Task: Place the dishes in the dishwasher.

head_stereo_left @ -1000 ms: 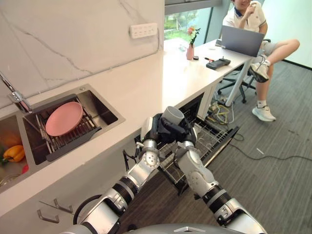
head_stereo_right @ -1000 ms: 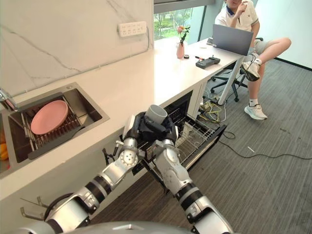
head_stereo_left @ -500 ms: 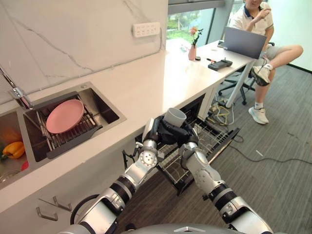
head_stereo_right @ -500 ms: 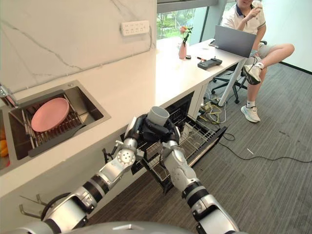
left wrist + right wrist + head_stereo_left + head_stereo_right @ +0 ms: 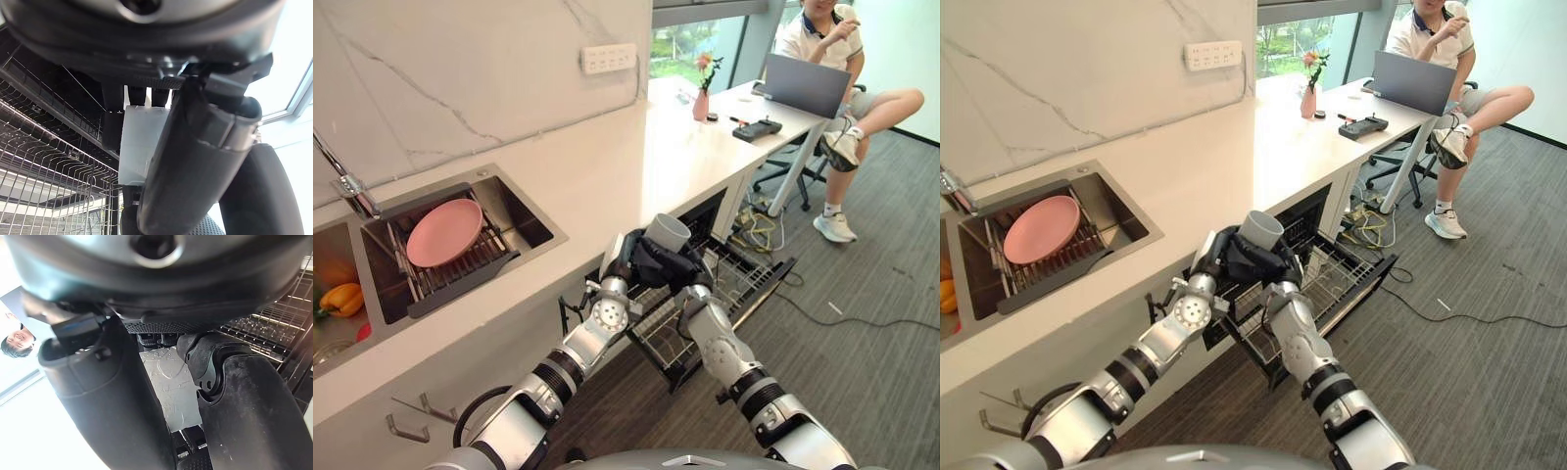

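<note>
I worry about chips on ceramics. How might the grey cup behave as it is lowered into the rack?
The cup looks rigid and smooth-walled, so probably slippery; the left hand holds it, with the right hand still open around it. It may chip against the wire rack. Round, it could roll if laid sideways.

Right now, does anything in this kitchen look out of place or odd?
Nothing looks spilled or broken. The grey cup is tilted, gripped by the left hand, with the open right hand around it, above the pulled-out dishwasher rack. The pink plate leans in the sink.
</note>
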Tool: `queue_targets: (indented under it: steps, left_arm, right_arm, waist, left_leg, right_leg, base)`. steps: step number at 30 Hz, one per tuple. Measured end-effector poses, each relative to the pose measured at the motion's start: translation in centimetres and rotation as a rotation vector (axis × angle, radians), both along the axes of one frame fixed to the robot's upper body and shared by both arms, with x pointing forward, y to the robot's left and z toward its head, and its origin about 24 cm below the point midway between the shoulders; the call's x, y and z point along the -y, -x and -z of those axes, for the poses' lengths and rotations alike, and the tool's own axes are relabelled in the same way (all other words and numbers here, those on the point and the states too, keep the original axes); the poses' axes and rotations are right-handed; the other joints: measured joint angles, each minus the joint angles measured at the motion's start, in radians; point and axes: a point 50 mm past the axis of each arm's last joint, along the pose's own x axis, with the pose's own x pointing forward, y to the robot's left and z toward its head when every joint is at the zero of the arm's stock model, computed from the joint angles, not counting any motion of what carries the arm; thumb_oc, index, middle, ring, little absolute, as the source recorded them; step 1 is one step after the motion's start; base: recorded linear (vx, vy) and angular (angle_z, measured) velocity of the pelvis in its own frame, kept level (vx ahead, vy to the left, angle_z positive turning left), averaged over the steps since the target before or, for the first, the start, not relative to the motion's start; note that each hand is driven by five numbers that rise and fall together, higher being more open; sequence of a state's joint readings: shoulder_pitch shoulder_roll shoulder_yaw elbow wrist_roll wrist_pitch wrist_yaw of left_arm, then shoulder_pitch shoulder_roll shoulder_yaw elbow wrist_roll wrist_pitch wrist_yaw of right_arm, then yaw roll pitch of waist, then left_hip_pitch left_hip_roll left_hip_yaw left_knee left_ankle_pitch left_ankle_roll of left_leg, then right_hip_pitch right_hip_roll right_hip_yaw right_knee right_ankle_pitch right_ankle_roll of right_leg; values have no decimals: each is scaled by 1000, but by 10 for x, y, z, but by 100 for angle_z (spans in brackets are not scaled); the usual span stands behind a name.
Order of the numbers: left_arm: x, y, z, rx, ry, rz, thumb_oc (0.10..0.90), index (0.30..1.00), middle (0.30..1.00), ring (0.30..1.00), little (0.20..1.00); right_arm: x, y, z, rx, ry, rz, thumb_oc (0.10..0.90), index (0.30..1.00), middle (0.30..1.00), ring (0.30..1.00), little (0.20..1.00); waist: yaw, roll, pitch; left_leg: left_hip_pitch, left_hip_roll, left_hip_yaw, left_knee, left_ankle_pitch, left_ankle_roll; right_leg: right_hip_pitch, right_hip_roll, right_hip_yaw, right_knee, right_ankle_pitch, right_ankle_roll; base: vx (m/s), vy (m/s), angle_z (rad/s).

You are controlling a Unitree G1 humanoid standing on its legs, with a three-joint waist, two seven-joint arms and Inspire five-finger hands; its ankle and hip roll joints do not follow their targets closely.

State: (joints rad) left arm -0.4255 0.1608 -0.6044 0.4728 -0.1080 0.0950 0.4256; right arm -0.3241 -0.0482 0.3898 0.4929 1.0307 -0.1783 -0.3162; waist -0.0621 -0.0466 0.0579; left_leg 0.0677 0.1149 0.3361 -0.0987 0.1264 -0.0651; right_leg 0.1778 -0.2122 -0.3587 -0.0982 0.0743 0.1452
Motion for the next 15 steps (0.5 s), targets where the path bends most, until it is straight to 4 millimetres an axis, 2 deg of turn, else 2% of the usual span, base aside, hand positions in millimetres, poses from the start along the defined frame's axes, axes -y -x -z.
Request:
queue_targets:
  steps: [11, 12, 13, 14, 15]
  left_arm:
    - [3, -6, -9, 35, -10, 12, 400, 300, 300, 300, 300]
    - [3, -6, -9, 36, -12, 14, 400, 300, 300, 300, 300]
    - [3, -6, -9, 37, -14, 16, 400, 300, 300, 300, 300]
    - [3, -6, -9, 38, -18, 19, 400, 300, 300, 300, 300]
    - [3, -6, -9, 39, -19, 24, 400, 300, 300, 300, 300]
  right_arm:
    - [2, -5, -5, 32, -50, 26, 800, 900, 900, 900, 900]
    - [2, -5, -5, 32, -57, 25, 651, 676, 676, 676, 676]
    - [2, -5, -5, 30, -64, 26, 590, 585, 585, 585, 585]
    - [3, -5, -4, 28, -74, 28, 590, 585, 585, 585, 585]
    - [3, -5, -4, 29, -78, 25, 400, 300, 300, 300, 300]
  waist:
    - [1, 1, 1]
    - [1, 1, 1]
    - [1, 1, 1]
    - [1, 2, 1]
    - [2, 3, 2]
  left_leg:
    - [-6, -1, -18, 0, 1, -2]
    - [-6, -1, -19, 0, 1, -2]
    - [-6, -1, -19, 0, 1, -2]
    - [-6, -1, -20, 0, 1, -2]
    - [-6, -1, -20, 0, 1, -2]
  right_leg:
    - [7, 1, -20, 0, -6, 1]
    - [7, 1, -21, 0, -7, 1]
    - [8, 1, -21, 0, -7, 1]
    - [8, 1, -22, 0, -8, 2]
    - [8, 1, -22, 0, -8, 2]
  base:
    - [-2, -7, 5]
    - [0, 0, 0]
    - [0, 0, 0]
    - [0, 0, 0]
    - [0, 0, 0]
